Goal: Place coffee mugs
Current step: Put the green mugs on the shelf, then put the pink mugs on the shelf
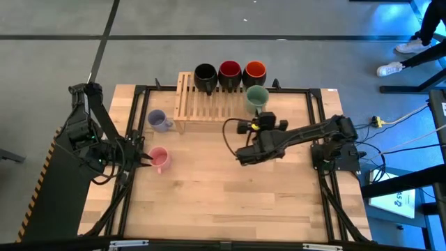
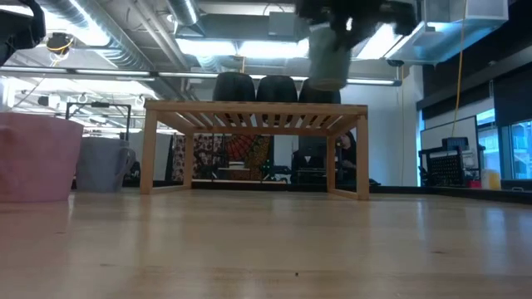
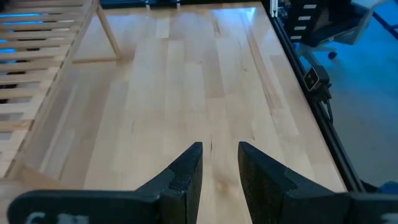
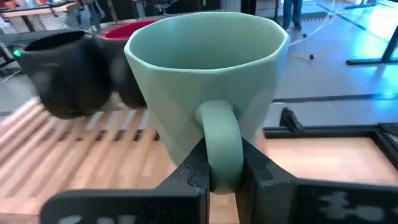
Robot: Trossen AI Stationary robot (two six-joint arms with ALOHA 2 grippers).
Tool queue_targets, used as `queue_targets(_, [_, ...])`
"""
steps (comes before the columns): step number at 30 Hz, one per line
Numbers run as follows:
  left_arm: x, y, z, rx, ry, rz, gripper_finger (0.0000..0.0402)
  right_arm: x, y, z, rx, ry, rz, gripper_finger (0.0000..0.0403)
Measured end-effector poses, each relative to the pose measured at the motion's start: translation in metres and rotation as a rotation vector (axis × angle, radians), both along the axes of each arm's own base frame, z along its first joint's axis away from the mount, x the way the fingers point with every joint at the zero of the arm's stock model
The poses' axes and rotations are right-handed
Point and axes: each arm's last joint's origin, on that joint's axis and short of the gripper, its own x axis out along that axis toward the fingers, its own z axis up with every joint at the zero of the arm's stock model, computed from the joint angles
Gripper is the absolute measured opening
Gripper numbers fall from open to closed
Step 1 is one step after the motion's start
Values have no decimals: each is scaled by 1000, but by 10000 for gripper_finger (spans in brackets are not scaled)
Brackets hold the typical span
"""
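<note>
The green mug (image 1: 256, 96) hangs in my right gripper (image 1: 260, 111) over the right end of the slatted wooden rack (image 1: 202, 106); the low view shows the green mug (image 2: 329, 51) above the rack top. The black mug (image 1: 205, 75), the red-inside mug (image 1: 230, 72) and the orange-red-inside mug (image 1: 255, 71) stand in a row on the rack's far edge. The lavender mug (image 1: 159, 120) and the pink mug (image 1: 160, 160) stand on the table left of the rack. My left gripper (image 3: 221, 158) is open by a narrow gap, just left of the pink mug, holding nothing. My right gripper pinches the green mug's handle (image 4: 221, 124) between its two fingers (image 4: 189, 171). The fingers come nearly level from the table's near side, pointing toward the far edge. The mug is upright, mouth up, lifted clear above the rack.
The metal frame rails (image 1: 320, 118) run along the table's sides. Bare tabletop (image 1: 223, 195) lies near of the rack. A person's legs (image 1: 411, 42) show beyond the far right corner. Cables (image 1: 376, 122) trail off the right edge.
</note>
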Motion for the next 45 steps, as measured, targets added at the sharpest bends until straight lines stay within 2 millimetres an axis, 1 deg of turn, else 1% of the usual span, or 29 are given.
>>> queue_targets(2, [0,0,0,2,-5,4,96,-7,-2,-7,12,-4,-14,22])
queue_targets(4, [0,0,0,6,-14,12,96,-9,-2,-13,22,-30,-20,22])
queue_targets(8, [1,1,1,13,-30,27,96,-5,-1,-19,33,-46,-2,22])
queue_targets(13, [1,1,2,15,-50,43,96,0,-12,-24,64,4,-17,22])
queue_targets(18, [1,0,2,7,-57,45,96,5,-25,-25,70,49,-20,22])
queue_targets(24, [1,0,2,7,-57,45,96,16,-37,-25,77,65,9,22])
queue_targets(34, [1,0,2,6,-56,44,96,17,-36,-25,89,90,30,25])
queue_targets(36, [1,0,2,7,-56,44,96,17,-36,-26,104,90,31,45])
queue_targets(43, [1,0,2,13,-56,40,96,14,-36,-26,104,130,34,145])
queue_targets(45, [1,0,2,12,-56,40,96,13,-35,-24,127,153,37,171])
